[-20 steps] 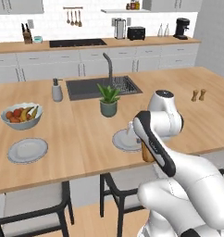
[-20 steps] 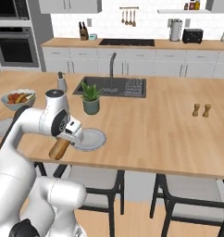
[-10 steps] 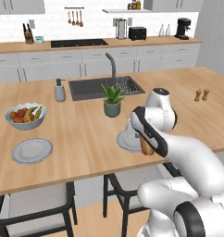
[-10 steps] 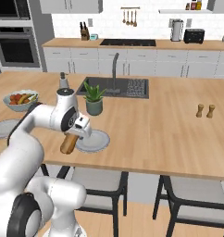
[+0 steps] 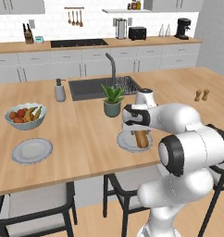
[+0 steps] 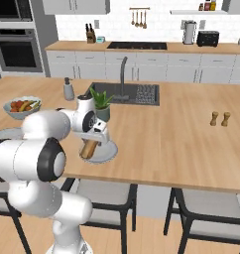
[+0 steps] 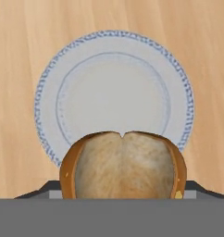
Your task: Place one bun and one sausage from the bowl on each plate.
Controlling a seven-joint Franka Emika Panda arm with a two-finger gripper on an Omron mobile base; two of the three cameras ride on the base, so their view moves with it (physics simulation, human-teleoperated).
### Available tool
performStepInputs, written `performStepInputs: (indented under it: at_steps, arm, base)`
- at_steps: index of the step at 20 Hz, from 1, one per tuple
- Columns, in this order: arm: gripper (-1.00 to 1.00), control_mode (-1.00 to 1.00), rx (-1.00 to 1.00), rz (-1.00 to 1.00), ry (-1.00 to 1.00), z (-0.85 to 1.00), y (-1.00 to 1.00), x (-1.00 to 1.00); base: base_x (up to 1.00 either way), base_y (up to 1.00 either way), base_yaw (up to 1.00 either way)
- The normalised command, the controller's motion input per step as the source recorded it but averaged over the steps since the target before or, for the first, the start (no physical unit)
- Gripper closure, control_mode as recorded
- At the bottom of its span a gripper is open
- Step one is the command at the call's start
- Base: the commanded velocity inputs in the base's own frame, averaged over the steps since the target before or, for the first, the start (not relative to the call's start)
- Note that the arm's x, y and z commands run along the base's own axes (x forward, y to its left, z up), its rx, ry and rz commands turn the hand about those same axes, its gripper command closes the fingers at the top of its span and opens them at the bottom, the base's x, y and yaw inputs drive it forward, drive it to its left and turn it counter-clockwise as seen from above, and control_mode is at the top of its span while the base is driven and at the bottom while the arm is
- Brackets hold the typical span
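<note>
Room: white kitchen with pale cabinets, a wall oven point(image 6: 17, 49) at far left, a hob on the back counter, hanging utensils, a kettle, a toaster and a coffee machine along the far wall.
Surface: long wooden island point(image 5: 86, 129) with a dark sink point(image 5: 97, 87) and tall tap set into it; dark-framed stools with grey seats stand at its near edge.
On the island: soap dispenser point(image 5: 60, 90) left of the sink, potted plant point(image 5: 112, 99) just in front of it, salt and pepper pair point(image 5: 201, 95) well to the right, pale fruit bowl point(image 5: 25, 115) at the left.
Plates: near plate point(image 5: 127, 142) lies under the hand, close to the island's near edge; second plate point(image 5: 32, 150) sits well to the left, in front of the fruit bowl, bare.
Gripper: gripper point(image 5: 140, 137) hangs above the near plate, jaws clamped on a bun point(image 5: 140, 139) that points downward; from the hand camera the bun point(image 7: 123, 165) sits over the plate's rim point(image 7: 44, 83), which has a blue speckled border.
Writing: no brand or label can be read.
</note>
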Motion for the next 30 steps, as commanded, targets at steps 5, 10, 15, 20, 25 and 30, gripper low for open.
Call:
performStepInputs:
  at_steps: [5,10,15,20,25,30]
  arm:
    - [1.0,-1.0,0.01,0.0,-0.01,-0.48,-0.15,0.45]
    - [1.0,-1.0,0.07,0.0,0.02,-0.48,-0.11,0.01]
    - [1.0,-1.0,0.04,0.0,0.0,-0.2,-0.15,0.19]
    - [1.0,-1.0,0.0,0.0,0.0,0.0,-0.05,0.52]
    - [-1.0,-1.0,0.0,0.0,0.0,-0.05,0.0,0.26]
    - [-1.0,-1.0,0.0,0.0,0.0,0.0,0.03,0.01]
  base:
    - [0.0,0.0,0.0]
    - [0.0,0.0,0.0]
    - [0.0,0.0,0.0]
    - [0.0,0.0,0.0]
    - [0.0,0.0,0.0]
    - [0.0,0.0,0.0]
